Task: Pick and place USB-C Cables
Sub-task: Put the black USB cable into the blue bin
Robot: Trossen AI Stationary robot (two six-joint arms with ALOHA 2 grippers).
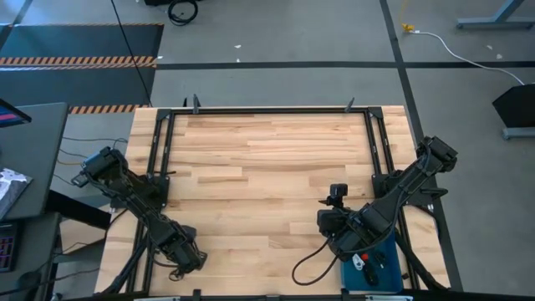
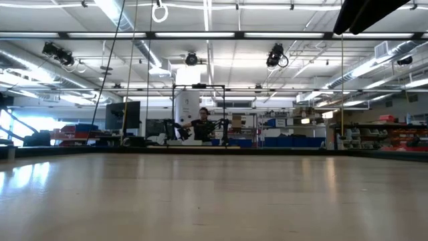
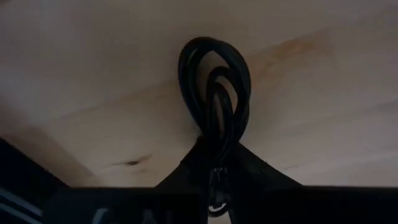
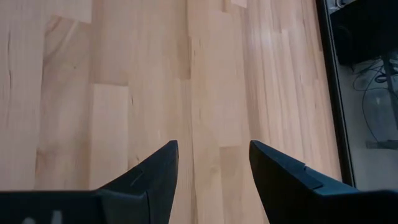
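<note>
Nearest, the left gripper (image 3: pixel 214 180) is clenching a black cable bundle (image 3: pixel 214 87), its loops lying against the wooden table (image 1: pixel 267 167) at the near left corner. Beside it, the right gripper (image 4: pixel 213 165) is hovering with jaws half open over bare boards, next to the blue tray (image 1: pixel 389 269) holding small cables. No readable writing is showing anywhere.

Through my right wrist camera I see the right gripper (image 4: pixel 213 168) with its two dark fingers (image 4: pixel 152 177) spread apart and nothing between them. Past them lies bare wooden table (image 4: pixel 155 74) of pale planks. A black frame rail (image 4: pixel 331 93) runs along the table's edge, with loose cords (image 4: pixel 376 106) on the floor beyond.
</note>
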